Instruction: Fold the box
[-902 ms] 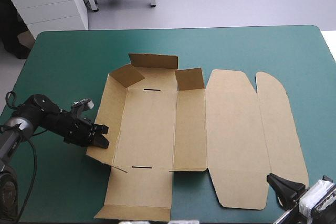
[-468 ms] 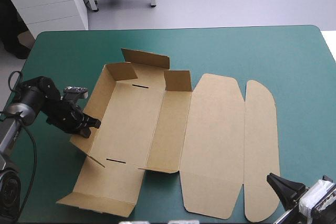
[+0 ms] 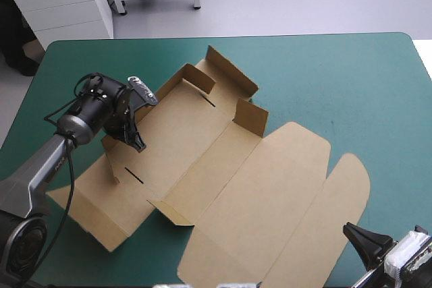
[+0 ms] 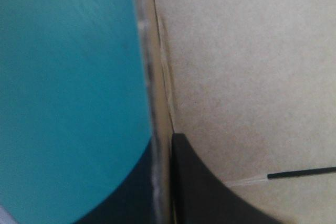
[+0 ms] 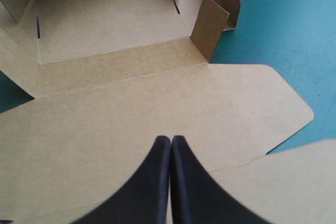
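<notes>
Early in my fold, the box [image 3: 202, 146] had end flaps [image 3: 253, 118] up and lid [image 3: 270, 207] flat; left gripper [image 3: 137, 143] pinched its side wall [image 3: 119, 160], right gripper [image 5: 170, 145] hung fingers-together, empty, over its lid.

Near edge of box [image 3: 229, 193] cropped

You are seeing the left arm's long, smooth grey forearm link [image 3: 37, 175] giving way to a bulky, rounded black wrist [image 3: 101, 107] that is showing a silvery ring at its base. The left tool [image 3: 137, 142] is tapering in narrow black fins. The right tool [image 5: 170, 140] is showing two broad, matte black curved fins [image 5: 152, 187] with smooth faces.
</notes>
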Controlling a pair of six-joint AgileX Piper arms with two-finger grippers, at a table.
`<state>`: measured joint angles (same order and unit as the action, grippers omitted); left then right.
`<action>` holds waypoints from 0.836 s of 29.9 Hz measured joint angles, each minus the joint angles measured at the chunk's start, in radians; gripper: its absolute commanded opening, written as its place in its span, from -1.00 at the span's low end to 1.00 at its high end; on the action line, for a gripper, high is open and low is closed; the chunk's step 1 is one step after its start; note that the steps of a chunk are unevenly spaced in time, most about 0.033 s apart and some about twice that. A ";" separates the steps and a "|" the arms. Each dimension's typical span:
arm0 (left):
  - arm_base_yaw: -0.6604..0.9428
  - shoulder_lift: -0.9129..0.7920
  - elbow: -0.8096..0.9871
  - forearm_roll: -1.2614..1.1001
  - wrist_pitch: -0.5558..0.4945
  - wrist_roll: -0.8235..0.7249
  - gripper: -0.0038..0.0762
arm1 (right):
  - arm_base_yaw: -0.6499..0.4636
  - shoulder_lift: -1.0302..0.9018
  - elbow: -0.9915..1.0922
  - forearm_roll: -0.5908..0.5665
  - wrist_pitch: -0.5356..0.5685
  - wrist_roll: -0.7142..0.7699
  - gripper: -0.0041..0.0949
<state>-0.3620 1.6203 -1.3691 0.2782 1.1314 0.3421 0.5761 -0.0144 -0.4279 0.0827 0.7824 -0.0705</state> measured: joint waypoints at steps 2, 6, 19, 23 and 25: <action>-0.050 0.000 0.000 0.074 -0.051 0.004 -0.93 | 0.000 0.000 0.000 0.000 0.000 0.000 -0.96; -0.151 0.003 0.000 0.221 -0.166 0.006 -0.93 | 0.000 0.000 0.000 0.000 0.000 0.000 -0.96; -0.343 0.006 0.010 0.499 -0.349 -0.099 -0.93 | 0.000 0.000 0.000 0.000 0.000 0.001 -0.96; -0.401 0.006 0.058 0.663 -0.376 -0.215 -0.93 | 0.000 0.000 0.000 0.000 0.000 0.001 -0.96; -0.432 0.006 0.095 0.778 -0.387 -0.299 -0.93 | 0.000 0.000 0.000 0.000 0.000 0.001 -0.96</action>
<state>-0.7941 1.6266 -1.2740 1.0565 0.7445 0.0431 0.5761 -0.0144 -0.4279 0.0827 0.7824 -0.0695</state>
